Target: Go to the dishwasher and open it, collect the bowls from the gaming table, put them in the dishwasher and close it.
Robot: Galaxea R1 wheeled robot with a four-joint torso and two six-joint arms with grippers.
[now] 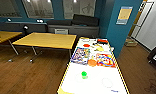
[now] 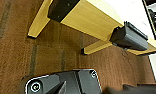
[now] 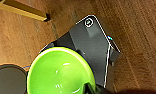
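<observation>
The gaming table (image 1: 69, 85) is a long white-topped table with yellow edges, right in front of me, bearing colourful board games (image 1: 81, 55) at its far half. A small bright green bowl (image 1: 84, 74) stands on its near half. A wider lime-green bowl (image 3: 60, 72) hangs above the wooden floor, gripped at its rim by my right gripper (image 3: 89, 86). My left gripper (image 2: 95, 22) is open beside a yellow table edge, with nothing held. The dishwasher is out of view.
Yellow wooden-topped tables (image 1: 45, 40) stand to the left on the wooden floor. A teal pillar (image 1: 121, 27) rises just right of the gaming table's far end. Dark benches (image 1: 74, 28) line the back wall. Open floor lies to the right, toward a doorway (image 1: 144, 20).
</observation>
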